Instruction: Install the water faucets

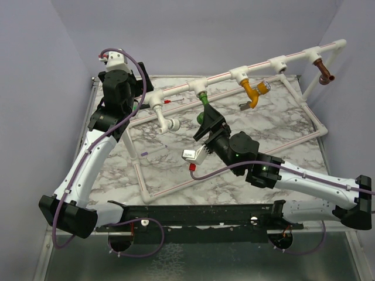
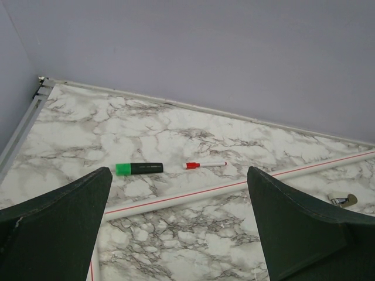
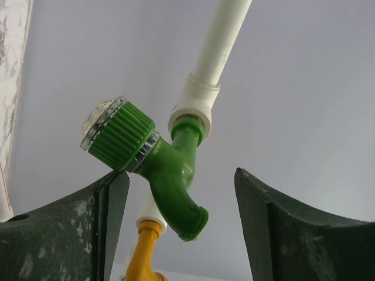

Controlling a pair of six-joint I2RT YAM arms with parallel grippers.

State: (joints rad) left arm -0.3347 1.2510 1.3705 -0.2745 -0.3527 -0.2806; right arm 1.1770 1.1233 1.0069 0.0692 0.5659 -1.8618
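A green faucet hangs from a white fitting on the raised red-striped pipe. My right gripper is open with a finger on each side of the spout. Its left finger is just under the green knob. From above, the right gripper sits right below the green faucet. A white faucet, a yellow faucet and a brown faucet hang on the same pipe. My left gripper is open and empty above the table, at the far left in the top view.
A pipe frame lies on the marble table. One fitting between yellow and brown holds no faucet. A green-capped highlighter, a red-capped marker, a floor pipe and a small metal piece lie ahead of the left gripper.
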